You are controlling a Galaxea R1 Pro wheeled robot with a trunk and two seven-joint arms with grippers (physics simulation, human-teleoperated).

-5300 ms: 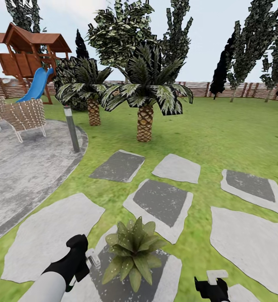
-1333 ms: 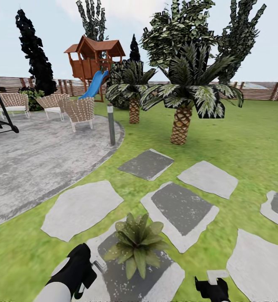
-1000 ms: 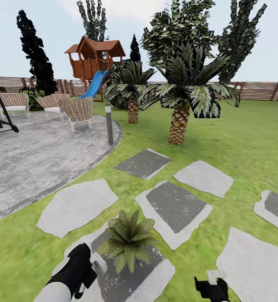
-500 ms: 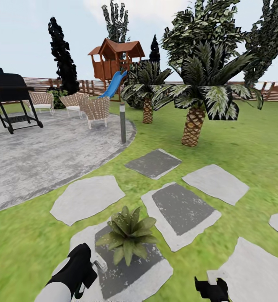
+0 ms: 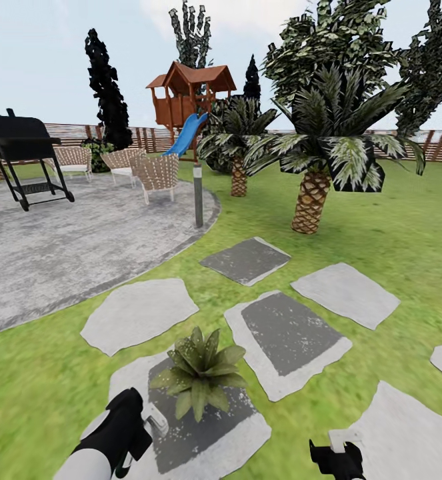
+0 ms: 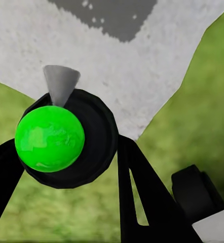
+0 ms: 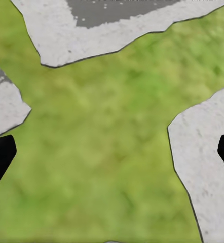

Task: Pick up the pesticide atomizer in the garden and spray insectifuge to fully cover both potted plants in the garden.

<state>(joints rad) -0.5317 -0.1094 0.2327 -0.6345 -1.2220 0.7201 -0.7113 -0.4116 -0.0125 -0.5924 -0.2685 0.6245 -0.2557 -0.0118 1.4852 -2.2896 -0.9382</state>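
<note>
Left gripper (image 5: 143, 427) was at the near left of the head view, black, clamped around the spray bottle (image 5: 155, 421), whose whitish nozzle poked out toward the plant. In the left wrist view the bottle (image 6: 61, 139) sat between the 2 black fingers (image 6: 142, 197), seen end-on: dark round body, bright green cap, grey nozzle cone pointing away over a pale stepping stone (image 6: 142, 66).

1 potted plant (image 5: 197, 370), a low rosette of pointed green leaves, stood on a stepping stone (image 5: 201, 433) with a dark patch, just right of and beyond the bottle nozzle, close but apart. A 2nd potted plant could not be made out.

Right gripper (image 5: 337, 457) was at the near right edge of the head view, over a stone corner and grass. In the right wrist view its 2 dark fingertips (image 7: 0, 154) sat at opposite edges, spread wide, nothing between them but grass (image 7: 107, 152) and stone.

More flat stones (image 5: 287, 333) lay across the lawn (image 5: 394, 240) to the right and far side. 2 palms (image 5: 311, 200) with scaly trunks stood farther off. A round grey patio (image 5: 67, 247) filled the far left, with a post (image 5: 197, 197) at its edge, wicker chairs (image 5: 154, 175) and a black grill (image 5: 21, 157). A wooden playhouse (image 5: 191, 93) with a blue slide stood by the fence (image 5: 441, 143).
</note>
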